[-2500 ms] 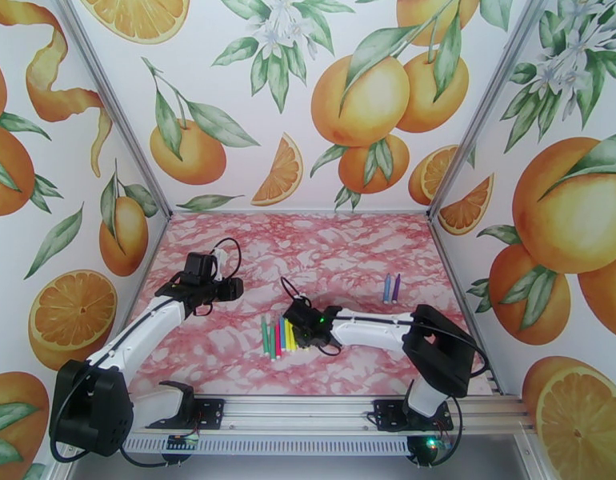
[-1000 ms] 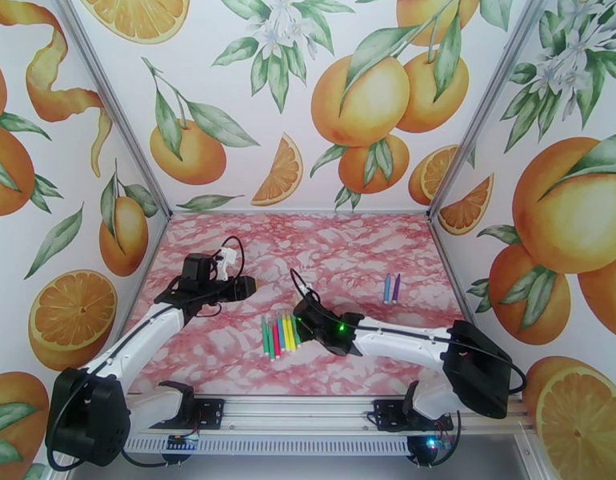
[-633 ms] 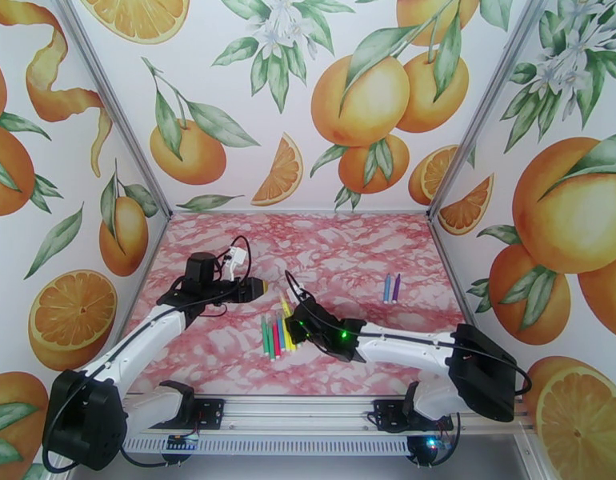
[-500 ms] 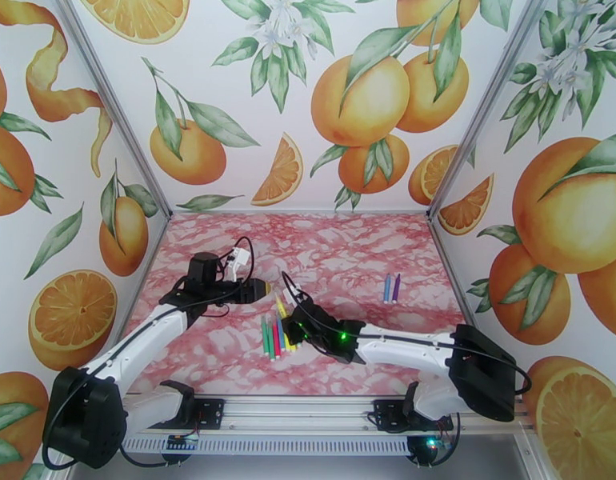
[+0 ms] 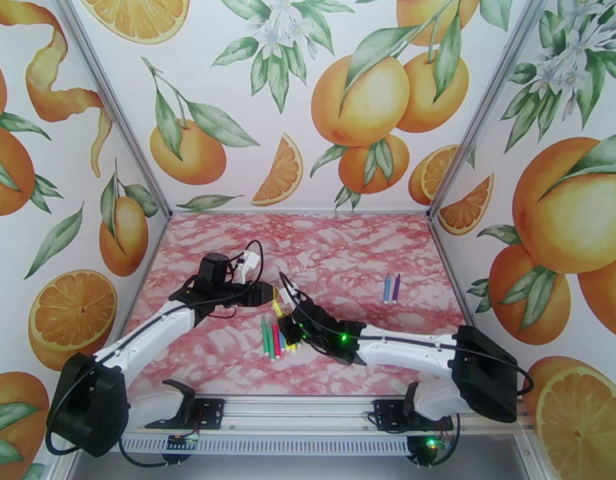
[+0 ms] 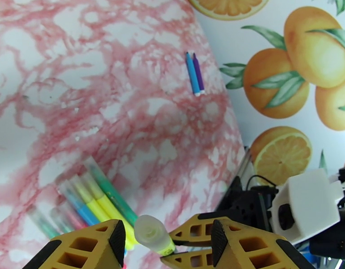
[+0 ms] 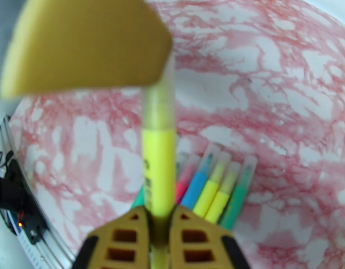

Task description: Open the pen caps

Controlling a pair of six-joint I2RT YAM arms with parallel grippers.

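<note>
Top view: the right claw (image 5: 287,320) is clamped on a yellow pen (image 5: 278,307), which sticks out ahead of it towards the left claw (image 5: 270,294). The left claw sits right at the pen's far tip. Just below both claws a row of pens (image 5: 270,339) lies flat on the pink marbled table (image 5: 348,250). Well off to the right claw's far side, a blue pen (image 5: 386,289) and a purple pen (image 5: 396,287) lie side by side.

Left wrist view: the left claw (image 6: 166,232) stands about half open, its yellow fingers (image 6: 89,245) either side of the pen's clear cap (image 6: 150,230). There is a narrow gap on one side and a wider one on the other, so neither finger presses it. The right claw (image 6: 174,248) grips the barrel well behind the cap. The row of pens (image 6: 83,198) lies beyond the fingertips.

Right wrist view: the right claw (image 7: 159,229) is tight around the yellow pen (image 7: 159,167), which runs straight out from its tips. The cap (image 7: 158,99) is on the pen's far end, its tip hidden behind one of the left claw's fingers (image 7: 83,41). The row of pens (image 7: 213,184) lies on the table under the held pen.
</note>
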